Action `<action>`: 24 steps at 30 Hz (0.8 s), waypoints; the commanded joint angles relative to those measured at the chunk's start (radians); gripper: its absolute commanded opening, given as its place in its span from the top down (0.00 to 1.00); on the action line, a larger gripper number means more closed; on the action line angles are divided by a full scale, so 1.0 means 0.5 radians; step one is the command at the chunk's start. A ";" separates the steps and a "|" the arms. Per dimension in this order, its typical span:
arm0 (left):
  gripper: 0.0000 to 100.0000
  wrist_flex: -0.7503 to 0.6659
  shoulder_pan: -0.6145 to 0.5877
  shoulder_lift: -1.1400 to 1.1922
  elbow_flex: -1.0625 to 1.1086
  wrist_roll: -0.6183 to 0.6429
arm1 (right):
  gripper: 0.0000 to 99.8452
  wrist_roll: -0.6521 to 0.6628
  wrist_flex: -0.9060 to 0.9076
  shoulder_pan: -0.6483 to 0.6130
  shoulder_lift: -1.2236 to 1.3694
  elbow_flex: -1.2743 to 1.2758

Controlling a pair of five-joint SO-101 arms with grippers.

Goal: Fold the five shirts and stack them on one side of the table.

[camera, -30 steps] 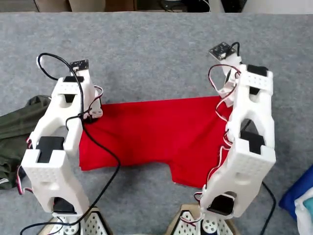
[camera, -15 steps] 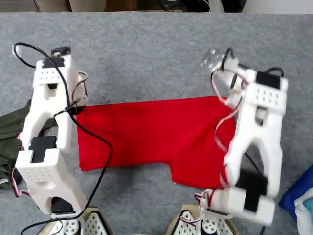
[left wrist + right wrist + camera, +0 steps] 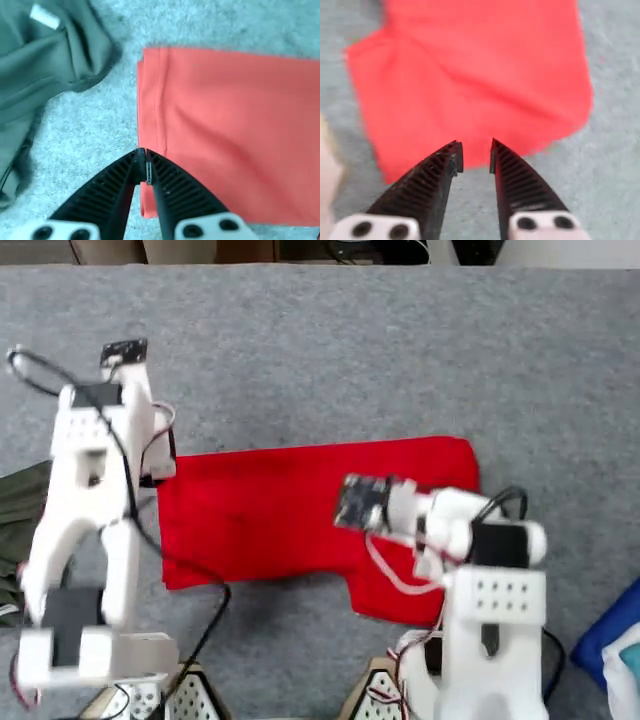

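High view: red shirt (image 3: 290, 505) lies flat; left gripper (image 3: 145, 167) jaws closed, right gripper (image 3: 476, 155) jaws narrowly parted.

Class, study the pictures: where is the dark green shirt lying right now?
In the high view the dark green shirt lies crumpled at the left edge of the table, just left of the red shirt, with bare table between them.
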 commanded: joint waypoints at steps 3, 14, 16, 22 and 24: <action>0.98 -0.150 -0.003 -0.845 0.651 -0.012 | 0.88 0.018 0.230 -0.143 -0.103 0.100; 0.98 -0.166 -0.003 -1.453 1.181 -0.166 | 0.88 0.009 0.307 -0.358 0.087 0.272; 0.98 -0.215 -0.003 -1.453 1.212 -0.166 | 0.88 0.018 0.273 -0.361 0.235 0.272; 0.98 -0.322 -0.003 -1.453 1.258 -0.160 | 0.88 0.052 0.068 -0.404 0.606 0.293; 0.98 -0.322 -0.003 -1.453 1.258 -0.160 | 0.87 0.052 -0.018 -0.404 0.634 0.324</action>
